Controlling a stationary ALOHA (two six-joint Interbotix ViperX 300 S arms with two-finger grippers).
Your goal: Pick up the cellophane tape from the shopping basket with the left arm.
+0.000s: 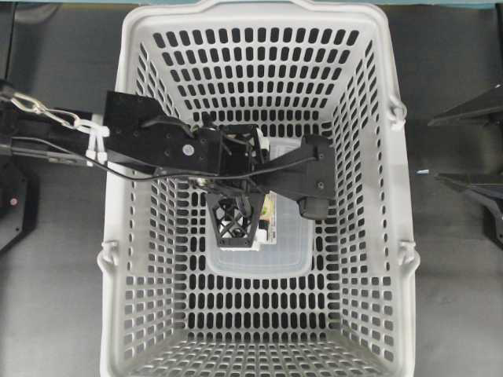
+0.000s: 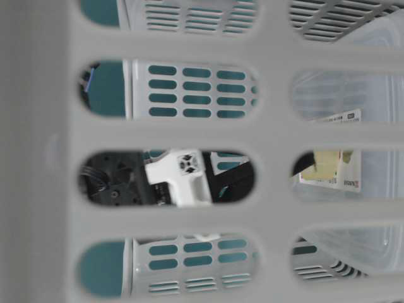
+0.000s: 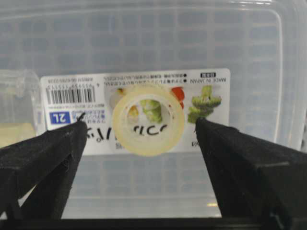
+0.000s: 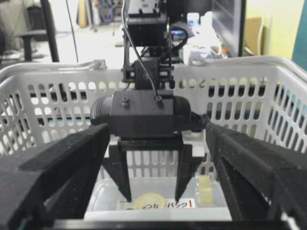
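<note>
While lying on the clear box point(image 3: 144, 57), cellophane tape point(image 3: 148, 120) sits between open jaws.

The left arm point(image 1: 157, 145) reaches in from the left, its gripper point(image 4: 152, 197) pointing down, fingers spread wide. The right gripper point(image 4: 158, 158) stands open.

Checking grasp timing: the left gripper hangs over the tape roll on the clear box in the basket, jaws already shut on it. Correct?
Not quite. The left wrist view shows the left gripper open, fingers either side of the cellophane tape, not touching it. The rest holds.
</note>
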